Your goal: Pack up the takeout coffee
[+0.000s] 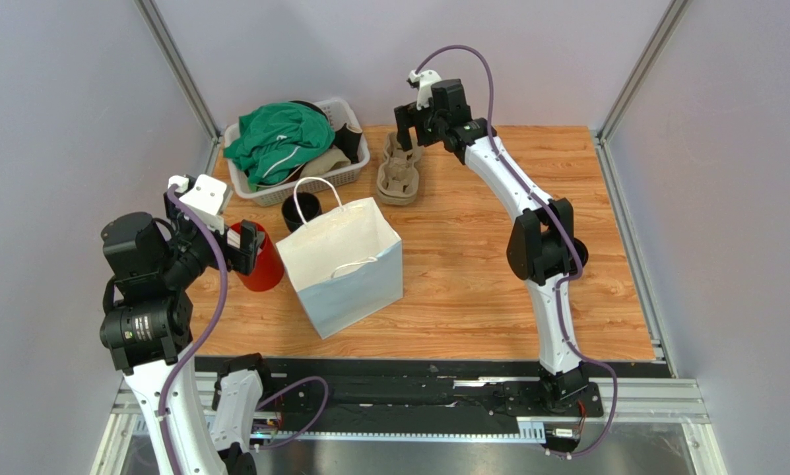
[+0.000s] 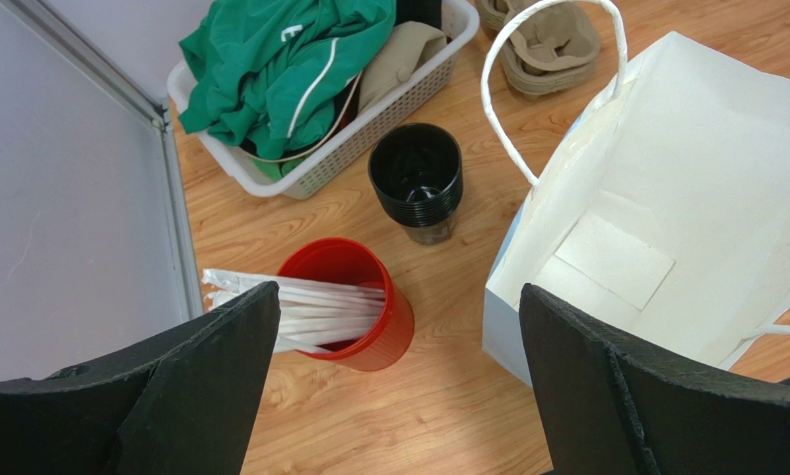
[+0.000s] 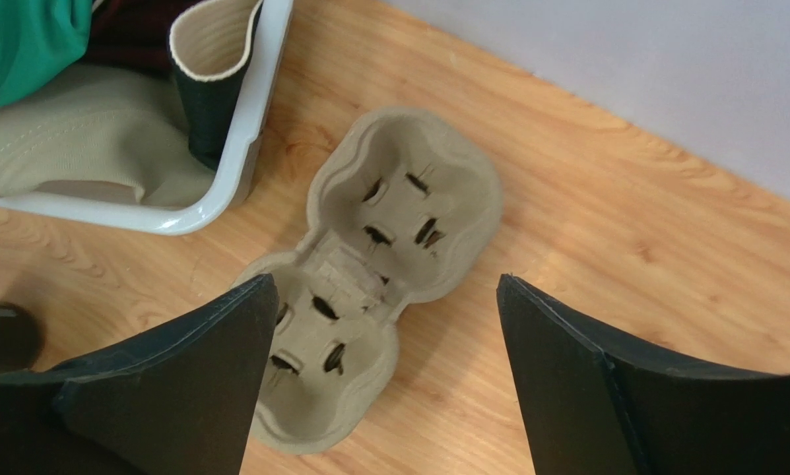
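1. Left claw (image 2: 399,293): jaws apart, empty, hanging above red cup (image 2: 397,332) holding white straws (image 2: 299,297), beside white paper bag (image 2: 686,158).
2. Right claw (image 3: 386,283): jaws apart, empty, over pulp cup carrier (image 3: 399,198) on worktop (image 3: 617,247).
3. Takeout coffee cup (image 3: 206,109): on worktop at the right, partly hidden by right arm.

The wooden table (image 1: 488,277) carries a pulp carrier (image 3: 369,267) beneath the right gripper (image 3: 384,289). Beneath the left gripper (image 2: 399,294) stands a red cup (image 2: 354,317). A black stack (image 2: 415,180) and a basket (image 2: 369,139) are beyond it, and a bag (image 2: 666,198) is to its right.
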### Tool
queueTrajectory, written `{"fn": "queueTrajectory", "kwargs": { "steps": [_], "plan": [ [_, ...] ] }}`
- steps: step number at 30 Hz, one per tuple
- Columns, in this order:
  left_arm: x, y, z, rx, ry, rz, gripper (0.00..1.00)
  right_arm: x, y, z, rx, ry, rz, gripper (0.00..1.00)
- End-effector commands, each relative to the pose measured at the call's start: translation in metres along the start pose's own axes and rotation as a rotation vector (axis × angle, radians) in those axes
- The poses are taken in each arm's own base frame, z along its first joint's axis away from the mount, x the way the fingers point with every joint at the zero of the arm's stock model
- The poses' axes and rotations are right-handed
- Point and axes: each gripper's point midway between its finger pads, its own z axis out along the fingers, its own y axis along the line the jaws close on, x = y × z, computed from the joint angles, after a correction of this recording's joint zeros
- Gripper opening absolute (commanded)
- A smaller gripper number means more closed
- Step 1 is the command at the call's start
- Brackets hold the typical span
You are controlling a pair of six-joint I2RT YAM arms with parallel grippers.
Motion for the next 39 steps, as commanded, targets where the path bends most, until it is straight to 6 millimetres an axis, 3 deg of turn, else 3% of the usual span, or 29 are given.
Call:
{"fn": "queueTrajectory", "kwargs": {
  "steps": [1, 6, 16, 26, 34, 35, 39],
  "plan": [
    [-0.004, 0.004, 0.002, -0.013, -0.025, -0.017, 0.99, 0.039, 0.014, 0.006, -0.077, 0.109, 0.146, 0.86],
    [0.0, 0.006, 0.007, -0.014, -0.023, -0.043, 0.99, 0.076, 0.01, 0.006, -0.042, 0.211, 0.186, 0.83],
    [0.004, 0.004, 0.01, -0.003, -0.025, -0.057, 0.99, 0.117, 0.018, 0.023, -0.073, 0.309, 0.258, 0.76],
    [0.009, 0.006, 0.015, -0.001, -0.016, -0.072, 0.99, 0.131, 0.02, 0.032, -0.065, 0.334, 0.323, 0.67],
    [0.009, 0.008, 0.017, -0.006, -0.016, -0.071, 0.99, 0.135, 0.02, 0.026, -0.029, 0.334, 0.382, 0.43],
    [0.01, 0.009, 0.018, -0.006, -0.012, -0.074, 0.99, 0.143, 0.02, 0.023, -0.019, 0.352, 0.389, 0.41],
    [0.01, 0.01, 0.019, -0.006, -0.013, -0.078, 0.99, 0.14, 0.015, 0.013, 0.02, 0.333, 0.407, 0.31]
  ]
}}
